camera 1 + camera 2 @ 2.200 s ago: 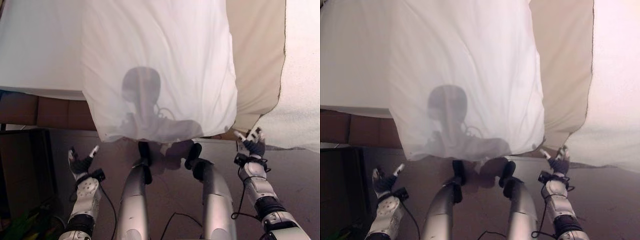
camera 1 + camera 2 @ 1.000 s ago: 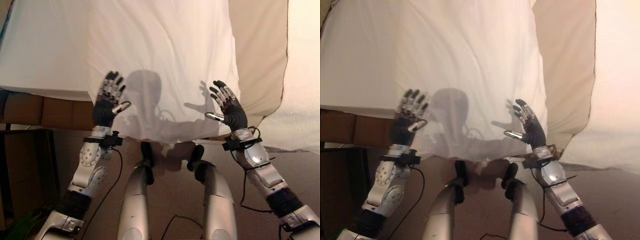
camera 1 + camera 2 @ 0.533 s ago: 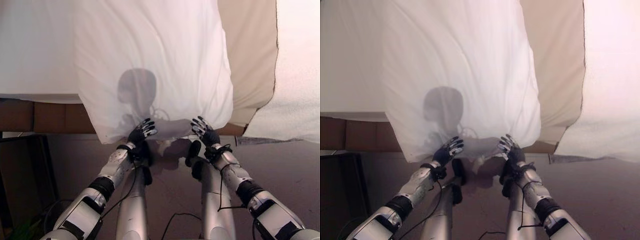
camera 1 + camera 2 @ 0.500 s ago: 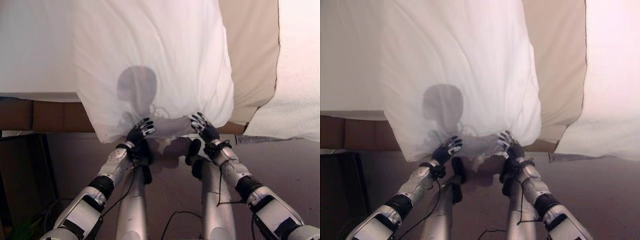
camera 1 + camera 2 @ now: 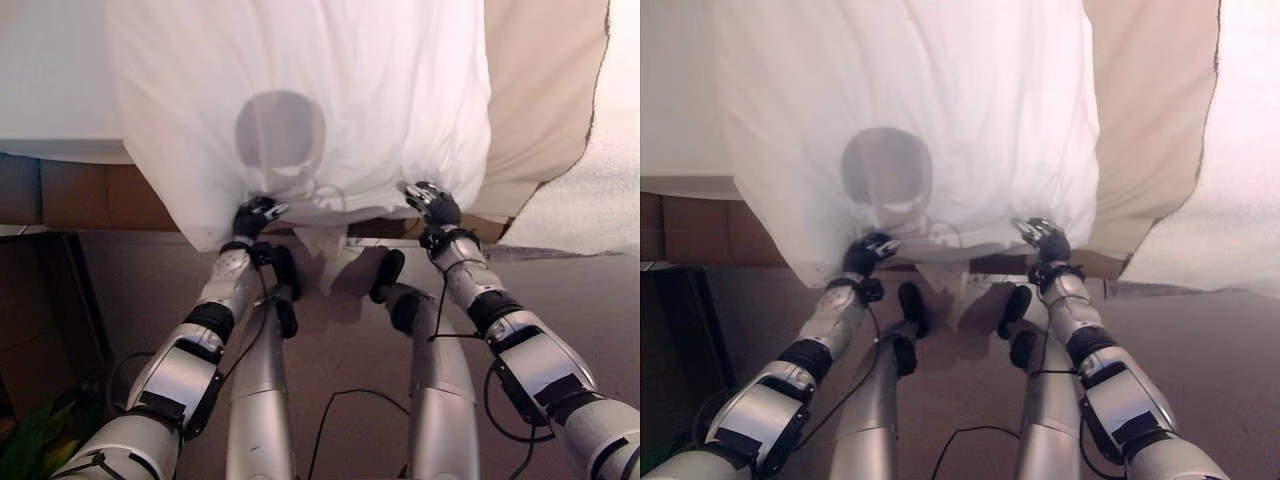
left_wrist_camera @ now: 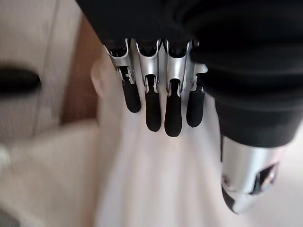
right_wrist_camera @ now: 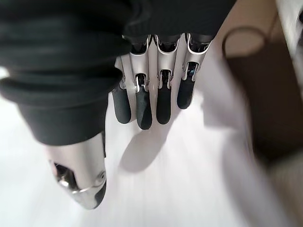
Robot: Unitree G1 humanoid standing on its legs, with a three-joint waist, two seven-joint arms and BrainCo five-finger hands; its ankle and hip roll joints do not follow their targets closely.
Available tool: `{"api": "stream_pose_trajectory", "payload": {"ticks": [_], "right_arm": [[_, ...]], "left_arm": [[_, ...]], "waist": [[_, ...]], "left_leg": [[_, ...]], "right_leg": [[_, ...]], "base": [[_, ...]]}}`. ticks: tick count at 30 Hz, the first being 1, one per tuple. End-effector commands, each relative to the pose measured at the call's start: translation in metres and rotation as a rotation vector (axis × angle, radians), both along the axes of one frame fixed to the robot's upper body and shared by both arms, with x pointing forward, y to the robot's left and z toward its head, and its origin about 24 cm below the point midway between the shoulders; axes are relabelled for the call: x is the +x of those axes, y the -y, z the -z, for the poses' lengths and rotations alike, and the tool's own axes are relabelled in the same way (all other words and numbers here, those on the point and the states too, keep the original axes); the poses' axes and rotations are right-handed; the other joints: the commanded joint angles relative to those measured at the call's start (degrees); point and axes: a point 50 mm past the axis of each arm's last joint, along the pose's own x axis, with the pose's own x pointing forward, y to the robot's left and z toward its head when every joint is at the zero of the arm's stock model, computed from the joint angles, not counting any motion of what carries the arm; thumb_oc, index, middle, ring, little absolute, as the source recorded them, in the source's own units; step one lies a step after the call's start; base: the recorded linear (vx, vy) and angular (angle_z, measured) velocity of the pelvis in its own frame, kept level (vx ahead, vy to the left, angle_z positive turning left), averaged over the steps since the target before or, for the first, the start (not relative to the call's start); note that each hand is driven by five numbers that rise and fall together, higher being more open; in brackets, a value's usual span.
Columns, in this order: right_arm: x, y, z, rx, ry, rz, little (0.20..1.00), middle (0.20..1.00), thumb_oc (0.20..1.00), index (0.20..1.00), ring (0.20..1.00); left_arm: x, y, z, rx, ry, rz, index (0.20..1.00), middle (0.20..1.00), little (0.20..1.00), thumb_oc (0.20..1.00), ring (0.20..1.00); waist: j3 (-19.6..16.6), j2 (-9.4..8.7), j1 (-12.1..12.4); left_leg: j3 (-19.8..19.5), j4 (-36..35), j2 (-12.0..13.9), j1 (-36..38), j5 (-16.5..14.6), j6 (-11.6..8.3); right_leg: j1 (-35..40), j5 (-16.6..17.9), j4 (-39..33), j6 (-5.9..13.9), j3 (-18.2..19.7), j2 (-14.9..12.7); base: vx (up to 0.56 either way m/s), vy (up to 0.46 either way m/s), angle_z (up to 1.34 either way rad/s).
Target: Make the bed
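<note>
White cotton sheet (image 5: pixel 300 100) overhangs bed edge; left hand (image 5: pixel 254 215), right hand (image 5: pixel 432 203) at hem, fingers straight, unclenched.

A white sheet lies on the bed (image 5: pixel 50 90), its near edge hanging over the bed's side. At that edge, the left hand (image 5: pixel 254 214) sits toward the sheet's left corner and the right hand (image 5: pixel 432 203) at its right corner, both apparently touching the fabric. Right of the white sheet lies another sheet (image 5: pixel 540 90), with a blanket (image 5: pixel 615 160) beyond it.
</note>
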Motion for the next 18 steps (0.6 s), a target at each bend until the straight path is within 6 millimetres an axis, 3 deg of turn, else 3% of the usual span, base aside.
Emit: {"api": "stream_pose_trajectory", "payload": {"ticks": [1, 2, 4, 7, 8, 9, 11, 14, 18], "right_arm": [[-0.024, 0.053, 0.007, -0.052, 0.025, 0.197, 1.0, 1.0, 1.0, 1.0, 1.0], [-0.025, 0.052, 0.008, -0.053, 0.023, 0.196, 1.0, 1.0, 1.0, 1.0, 1.0], [-0.043, 0.074, 0.024, -0.061, -0.014, 0.289, 1.0, 1.0, 1.0, 1.0, 1.0], [-0.062, 0.093, 0.045, -0.095, -0.101, 0.365, 1.0, 1.0, 1.0, 1.0, 1.0], [-0.062, 0.092, 0.045, -0.098, -0.103, 0.365, 1.0, 1.0, 1.0, 1.0, 1.0], [-0.077, 0.103, 0.062, -0.105, -0.177, 0.416, 1.0, 1.0, 1.0, 1.0, 1.0], [-0.082, 0.106, 0.067, -0.105, -0.197, 0.436, 1.0, 1.0, 1.0, 1.0, 1.0], [-0.106, 0.122, 0.092, -0.129, -0.344, 0.523, 1.0, 1.0, 1.0, 1.0, 1.0], [-0.112, 0.119, 0.102, -0.182, -0.421, 0.506, 1.0, 1.0, 1.0, 1.0, 1.0]], "left_arm": [[-0.038, -0.082, 0.007, 0.084, 0.002, -0.369, 1.0, 1.0, 1.0, 1.0, 1.0], [-0.039, -0.082, 0.008, 0.086, 0.0, -0.371, 1.0, 1.0, 1.0, 1.0, 1.0], [-0.062, -0.107, 0.023, 0.146, -0.061, -0.481, 1.0, 1.0, 1.0, 1.0, 1.0], [-0.083, -0.119, 0.042, 0.199, -0.147, -0.537, 1.0, 1.0, 1.0, 1.0, 1.0], [-0.084, -0.119, 0.043, 0.201, -0.149, -0.537, 1.0, 1.0, 1.0, 1.0, 1.0], [-0.098, -0.123, 0.058, 0.211, -0.207, -0.563, 1.0, 1.0, 1.0, 1.0, 1.0], [-0.103, -0.123, 0.064, 0.216, -0.228, -0.571, 1.0, 1.0, 1.0, 1.0, 1.0], [-0.128, -0.128, 0.089, 0.213, -0.352, -0.621, 1.0, 1.0, 1.0, 1.0, 1.0], [-0.139, -0.12, 0.108, 0.233, -0.452, -0.591, 1.0, 1.0, 1.0, 1.0, 1.0]], "waist": [[-1.3, 0.08, 0.3], [-1.3, 0.03, 0.2], [-1.3, -0.12, 0.0], [-1.3, -0.38, -0.1], [-1.3, -0.37, -0.1], [-1.3, -0.36, -0.1], [-1.3, -0.36, -0.1], [-1.3, -0.18, -0.1], [-1.3, -0.28, 0.0]], "left_leg": [[0.7, 4.7, -2.1, -1.5, -6.7, 2.0], [0.7, 4.7, -2.1, -1.4, -6.8, 2.0], [0.5, 4.8, -2.3, -1.1, -7.0, 2.12], [0.4, 5.1, -2.3, -1.1, -7.3, 2.23], [0.4, 5.1, -2.3, -1.0, -7.3, 2.23], [0.3, 5.1, -2.4, -0.8, -7.4, 2.38], [0.4, 5.1, -2.4, -0.6, -7.5, 2.41], [0.5, 5.3, -2.6, -0.1, -7.8, 2.62], [0.6, 4.6, -2.6, 2.1, -7.8, 2.63]], "right_leg": [[0.7, 0.5, -2.3, 5.49, 1.4, 1.1], [0.8, 0.5, -2.2, 5.49, 1.4, 1.1], [0.6, 0.1, -1.8, 5.5, 1.6, 1.2], [0.5, -0.2, -1.5, 5.48, 1.7, 1.3], [0.6, -0.2, -1.5, 5.48, 1.7, 1.3], [0.6, -0.4, -1.3, 5.44, 1.7, 1.3], [0.7, -0.4, -1.2, 5.45, 1.8, 1.3], [0.9, -0.7, -0.7, 5.31, 1.9, 1.2], [2.9, -0.6, -1.3, 5.42, 1.5, 1.1]], "base": [[0.03, -0.016, -0.04], [0.03, -0.006, -0.04], [0.03, -0.001, -0.04], [0.01, -0.007, -0.03], [0.0, 0.0, 0.0], [0.0, 0.0, 0.0], [0.0, 0.0, 0.0], [0.0, 0.0, 0.0], [0.0, 0.0, 0.0]]}}
